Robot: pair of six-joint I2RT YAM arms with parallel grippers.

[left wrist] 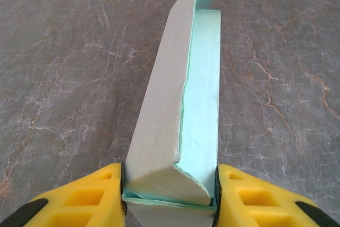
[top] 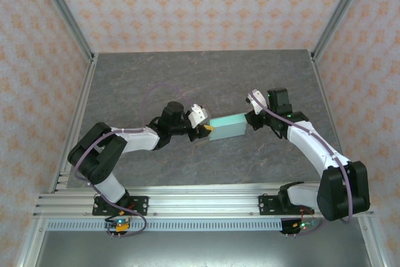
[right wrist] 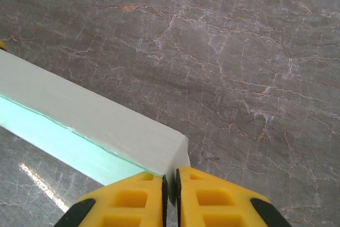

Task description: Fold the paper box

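Hold the paper box (top: 227,127) steady near the middle of the bench (top: 156,73), left tool (left wrist: 170,200) pinching one end across its width. Crease the far wall squarely using the right tool (right wrist: 170,192), nipped nearly flat onto that card.

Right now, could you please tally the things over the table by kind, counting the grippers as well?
paper box: 1
grippers: 2, the left gripper and the right gripper, one shut on each end of the box
total: 3
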